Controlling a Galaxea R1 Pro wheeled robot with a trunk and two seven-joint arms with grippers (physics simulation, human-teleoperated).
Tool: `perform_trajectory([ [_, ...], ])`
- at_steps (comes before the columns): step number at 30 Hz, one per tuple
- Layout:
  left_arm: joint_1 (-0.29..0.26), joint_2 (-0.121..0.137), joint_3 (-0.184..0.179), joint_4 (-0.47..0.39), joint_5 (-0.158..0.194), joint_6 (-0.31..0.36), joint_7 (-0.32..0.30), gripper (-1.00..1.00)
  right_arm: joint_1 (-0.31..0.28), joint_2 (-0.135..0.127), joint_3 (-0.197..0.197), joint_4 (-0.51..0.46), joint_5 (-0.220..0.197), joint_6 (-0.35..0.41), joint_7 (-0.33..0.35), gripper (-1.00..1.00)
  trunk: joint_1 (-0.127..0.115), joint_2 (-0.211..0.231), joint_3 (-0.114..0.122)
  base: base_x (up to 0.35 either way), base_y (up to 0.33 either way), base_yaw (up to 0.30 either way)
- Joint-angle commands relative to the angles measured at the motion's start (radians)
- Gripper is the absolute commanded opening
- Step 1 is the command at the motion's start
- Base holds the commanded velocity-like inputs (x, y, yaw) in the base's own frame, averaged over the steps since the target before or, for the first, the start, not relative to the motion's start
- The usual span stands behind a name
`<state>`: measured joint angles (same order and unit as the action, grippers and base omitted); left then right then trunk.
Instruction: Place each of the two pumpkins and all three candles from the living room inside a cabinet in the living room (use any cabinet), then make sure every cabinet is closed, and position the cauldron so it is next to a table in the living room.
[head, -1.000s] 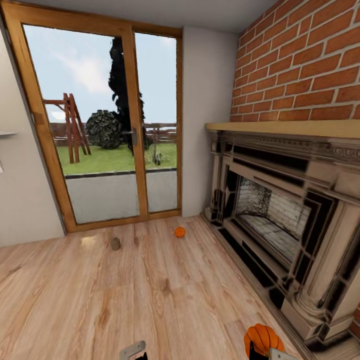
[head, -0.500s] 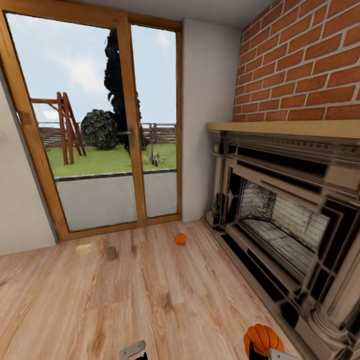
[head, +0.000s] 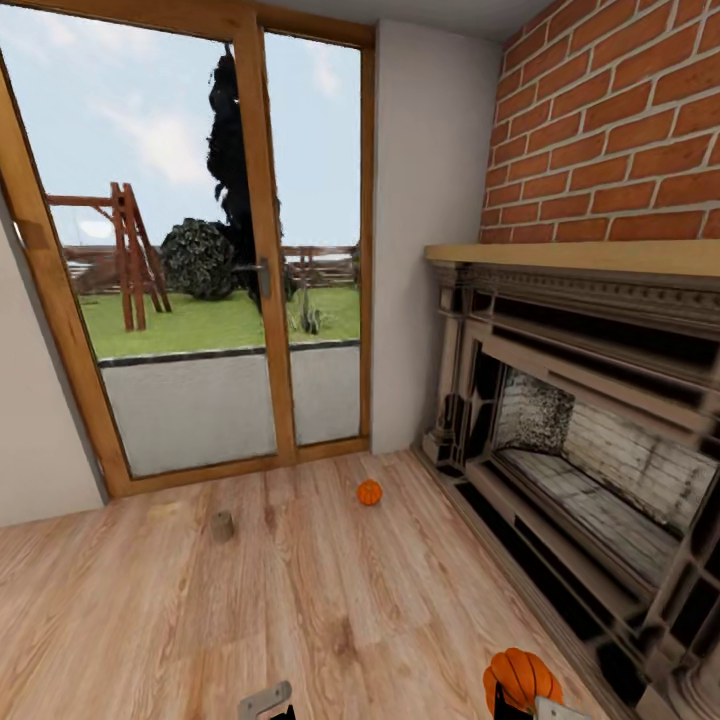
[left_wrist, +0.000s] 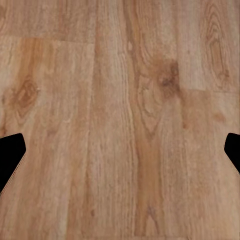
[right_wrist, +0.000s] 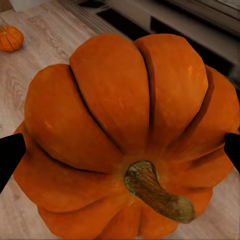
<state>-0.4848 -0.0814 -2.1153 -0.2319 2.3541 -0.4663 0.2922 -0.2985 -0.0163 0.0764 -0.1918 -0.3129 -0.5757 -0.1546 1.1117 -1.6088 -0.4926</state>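
Flooring of light wood planks (head: 300, 620) ran from the glass patio door (head: 190, 250) to the fireplace (head: 600, 440). Left to right on it stood one tan candle (head: 222, 525), then one loose pumpkin (head: 369, 492), well apart. A faint pale shape lay left of the candle; its identity could not be determined.

The left gripper (left_wrist: 120, 155) hung over bare floor, jaws spread and empty. The right gripper (right_wrist: 120, 150) had its jaws pinching a second pumpkin (right_wrist: 125, 135), its stem toward the wrist camera.

Count: two pumpkins, one candle.

Risk: the held pumpkin was ribbed and rounded, so base travel could probably roll it out of the grip. The cabinet remained to be located.
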Motion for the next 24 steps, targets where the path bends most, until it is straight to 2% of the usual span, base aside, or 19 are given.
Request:
perform_trajectory([
  [1,-0.001,0.0,-0.008,-0.003,0.002,-0.005,0.007,1.0,-0.001,0.0,0.009,-0.001,-0.003,-0.003,-0.004,-1.0,0.001,-0.001,-0.001,0.338,0.132,0.0],
  [24,-0.001,0.0,-0.008,-0.003,0.002,-0.005,0.007,1.0,-0.001,0.001,0.008,0.0,-0.003,-0.003,-0.004,-1.0,0.001,-0.001,-0.001,0.338,0.126,0.0],
])
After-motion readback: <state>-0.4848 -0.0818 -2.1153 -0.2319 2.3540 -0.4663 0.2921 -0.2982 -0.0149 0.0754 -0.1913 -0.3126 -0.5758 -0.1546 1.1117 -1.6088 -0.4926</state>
